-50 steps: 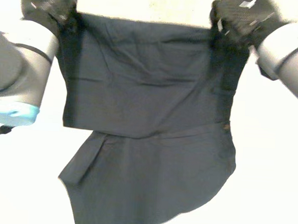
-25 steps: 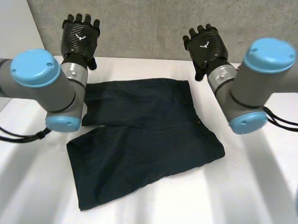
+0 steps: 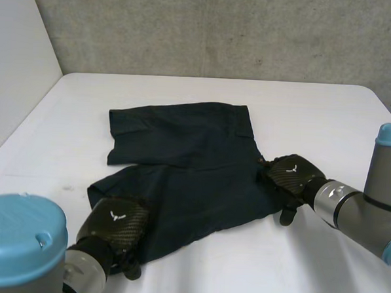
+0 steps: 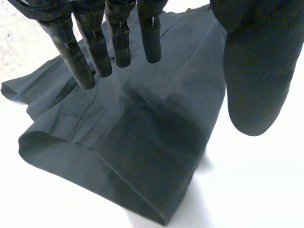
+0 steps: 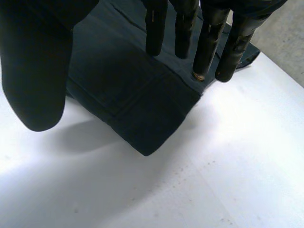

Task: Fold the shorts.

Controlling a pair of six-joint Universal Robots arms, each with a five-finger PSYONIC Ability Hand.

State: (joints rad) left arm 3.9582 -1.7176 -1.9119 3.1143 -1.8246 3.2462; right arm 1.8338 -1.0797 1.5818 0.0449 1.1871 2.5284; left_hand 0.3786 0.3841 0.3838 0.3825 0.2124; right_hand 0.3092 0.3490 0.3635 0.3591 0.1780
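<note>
White table (image 3: 315,113) bears dark shorts (image 3: 188,166) (folded, matte).

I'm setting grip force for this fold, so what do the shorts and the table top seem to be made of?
The shorts look like thin woven cloth, dark and matte: they lie flat in layers with soft creases and a stitched hem. The table looks like a hard, smooth white board with a slight sheen, perhaps laminate; the exact material cannot be told.

I work in what looks like a bare lab: my white table (image 3: 322,114) stands against a concrete wall (image 3: 221,30).
</note>
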